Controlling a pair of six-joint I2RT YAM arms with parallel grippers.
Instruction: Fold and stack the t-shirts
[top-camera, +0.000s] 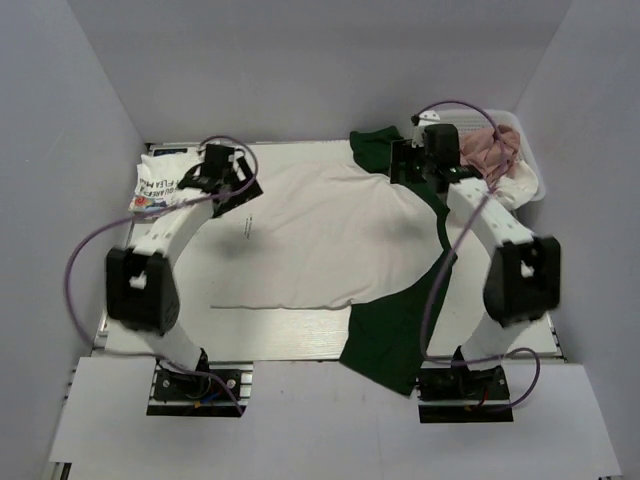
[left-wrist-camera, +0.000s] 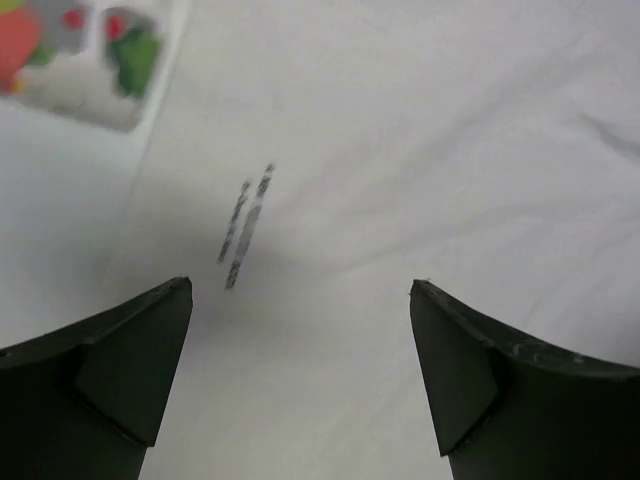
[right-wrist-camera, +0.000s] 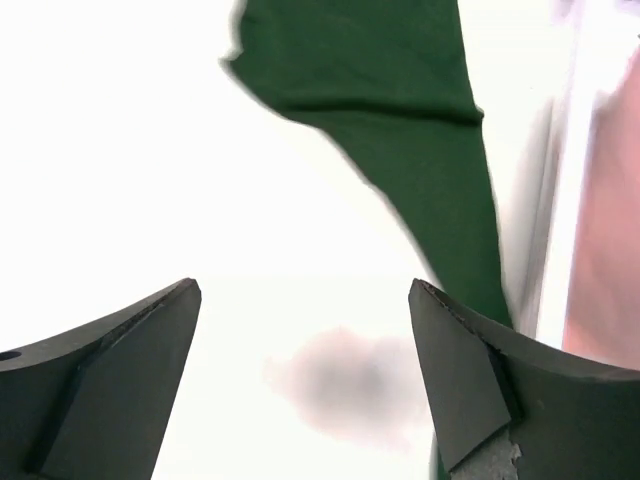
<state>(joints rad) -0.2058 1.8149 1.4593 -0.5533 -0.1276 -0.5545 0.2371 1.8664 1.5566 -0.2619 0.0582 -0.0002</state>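
A white t-shirt with dark green sleeves (top-camera: 320, 235) lies spread flat across the middle of the table, one green sleeve (top-camera: 378, 150) at the far side and one (top-camera: 385, 335) hanging towards the near edge. A folded white t-shirt with colourful cartoon figures (top-camera: 155, 185) lies at the far left. My left gripper (top-camera: 232, 185) hovers open over the spread shirt's left part, white cloth (left-wrist-camera: 400, 150) below it and the cartoon print (left-wrist-camera: 60, 50) beside it. My right gripper (top-camera: 408, 165) is open above the far green sleeve (right-wrist-camera: 380, 80). Nothing is between either pair of fingers.
A white lattice basket (top-camera: 530, 150) stands at the far right corner with a dusty pink t-shirt (top-camera: 485, 150) and some white cloth (top-camera: 515, 188) in it. White walls close in the table on three sides. Purple cables loop off both arms.
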